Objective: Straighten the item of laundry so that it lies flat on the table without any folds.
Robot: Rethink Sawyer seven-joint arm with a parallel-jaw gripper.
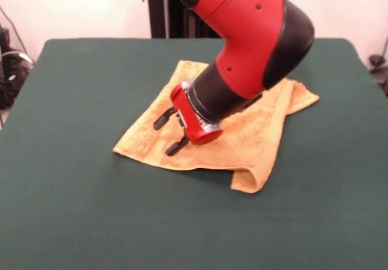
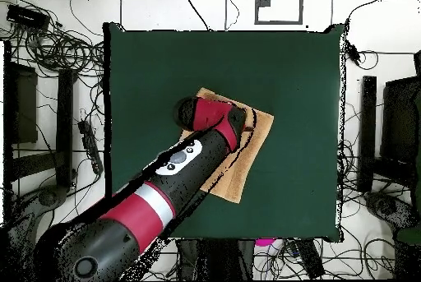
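Observation:
The orange-tan towel (image 1: 245,136) lies on the dark green table (image 1: 73,191), a little beyond its middle. Its front right corner (image 1: 251,179) is folded over on itself, and its far right corner sticks out past the arm. My gripper (image 1: 170,132) hangs tilted over the left part of the towel, its two black fingers (image 1: 162,119) apart and holding nothing. I cannot tell whether the tips touch the cloth. In the overhead view the arm (image 2: 193,159) covers much of the towel (image 2: 251,151), and the gripper's fingers are partly hidden there.
The green table (image 2: 304,73) spreads well beyond the towel on all sides. Cables and dark equipment (image 2: 49,48) lie on the floor around the table. The robot's black pedestal column (image 1: 163,6) stands at the far edge.

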